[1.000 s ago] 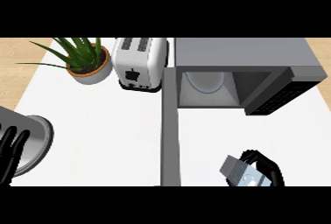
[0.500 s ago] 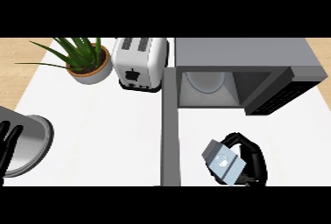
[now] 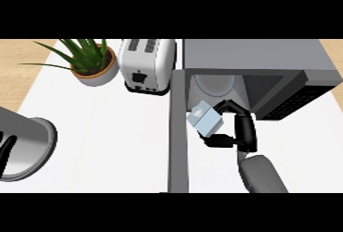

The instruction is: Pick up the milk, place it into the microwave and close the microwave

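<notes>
The milk (image 3: 205, 119) is a small pale blue and white carton, tilted, held just in front of the microwave's mouth. My right hand (image 3: 236, 130) is shut on it, thumb and fingers curled round its right side. The microwave (image 3: 261, 56) is a grey box at the top right, with its interior and round turntable (image 3: 216, 84) showing. Its grey door hangs open at the left. My left hand (image 3: 5, 152) shows only as dark fingers at the left edge, resting.
A white toaster (image 3: 146, 66) stands left of the microwave. A potted plant (image 3: 90, 63) sits at the back left. A grey round pot or bowl (image 3: 30, 147) lies at the left edge. The microwave's open door, a grey vertical strip (image 3: 178, 136), divides the counter.
My right hand has carried the milk up from the counter's lower right toward the microwave's open mouth. My forearm now shows below it. The left hand stayed put.
</notes>
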{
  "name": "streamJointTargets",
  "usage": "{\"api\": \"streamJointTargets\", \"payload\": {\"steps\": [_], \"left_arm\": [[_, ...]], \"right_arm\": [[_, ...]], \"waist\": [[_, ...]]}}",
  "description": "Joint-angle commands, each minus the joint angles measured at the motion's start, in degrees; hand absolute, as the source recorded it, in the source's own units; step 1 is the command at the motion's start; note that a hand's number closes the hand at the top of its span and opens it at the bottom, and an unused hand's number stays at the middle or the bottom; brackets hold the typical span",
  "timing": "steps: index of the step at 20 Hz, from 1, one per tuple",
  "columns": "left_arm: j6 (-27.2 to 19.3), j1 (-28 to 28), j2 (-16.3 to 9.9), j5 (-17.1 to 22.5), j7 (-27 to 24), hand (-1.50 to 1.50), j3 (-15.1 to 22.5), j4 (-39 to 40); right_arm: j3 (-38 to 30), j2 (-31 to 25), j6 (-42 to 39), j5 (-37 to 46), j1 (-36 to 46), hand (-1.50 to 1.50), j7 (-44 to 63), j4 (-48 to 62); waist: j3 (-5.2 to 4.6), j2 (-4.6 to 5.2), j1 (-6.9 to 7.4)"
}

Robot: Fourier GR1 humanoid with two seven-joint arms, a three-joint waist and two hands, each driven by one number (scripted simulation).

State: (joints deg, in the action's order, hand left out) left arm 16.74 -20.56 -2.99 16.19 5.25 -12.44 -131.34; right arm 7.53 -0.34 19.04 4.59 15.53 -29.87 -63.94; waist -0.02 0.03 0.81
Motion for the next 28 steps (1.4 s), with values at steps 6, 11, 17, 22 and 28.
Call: {"api": "streamJointTargets", "payload": {"steps": [6, 11, 17, 22, 28], "left_arm": [[-2.3, 7.0, -1.0, -0.2, 3.9, -1.50, -0.2, 2.5], [0.7, 3.4, -0.3, 0.9, 1.6, -1.50, 0.2, 1.0], [3.4, 2.4, -1.0, 2.0, -2.0, -1.50, -1.8, 4.4], [1.7, 4.7, -1.3, -0.4, 0.4, -1.50, -0.6, 3.3], [1.4, 6.5, -1.3, -3.1, 0.4, -1.50, 0.4, 6.2]], "right_arm": [[-8.4, -3.3, 4.8, 3.0, 22.6, 1.50, 6.3, 21.7], [-12.6, -6.8, 7.4, 4.3, 31.1, 1.50, 2.8, 36.8], [-17.2, -10.5, 15.0, 4.1, 37.0, 1.50, 1.4, 44.4], [-16.7, -11.7, 25.1, 7.5, 38.1, 1.50, -4.2, 47.8], [-11.3, -11.9, 20.3, 13.5, 44.0, -1.50, 1.2, 56.6]], "waist": [[0.06, 0.35, 0.18], [0.10, 0.76, 1.72], [0.10, 1.52, 3.44], [0.21, 1.98, 4.02], [0.15, 2.04, 4.02]]}}
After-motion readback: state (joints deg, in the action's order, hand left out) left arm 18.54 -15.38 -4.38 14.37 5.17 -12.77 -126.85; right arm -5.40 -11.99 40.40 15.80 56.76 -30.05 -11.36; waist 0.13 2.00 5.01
